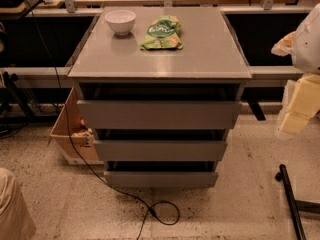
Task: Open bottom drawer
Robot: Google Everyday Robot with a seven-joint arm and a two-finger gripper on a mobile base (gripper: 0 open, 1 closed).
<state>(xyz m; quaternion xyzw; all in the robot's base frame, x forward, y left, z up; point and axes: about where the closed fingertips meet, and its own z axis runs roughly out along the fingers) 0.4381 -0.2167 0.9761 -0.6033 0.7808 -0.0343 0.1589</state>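
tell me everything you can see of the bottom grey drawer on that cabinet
The bottom drawer is the lowest of three in the grey cabinet: a plain, flat, handleless matte grey front, narrowest-looking here. It sits level and looks pushed in, no interior showing, with a dark gap above it under the middle drawer. It is close above the speckled floor. Nothing touches it; the robot's pale gripper is at the picture's right edge, higher up and well apart.

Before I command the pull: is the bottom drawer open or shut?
Shut: the bottom drawer shows only its front, no interior. The gripper hangs right of the cabinet, apart.
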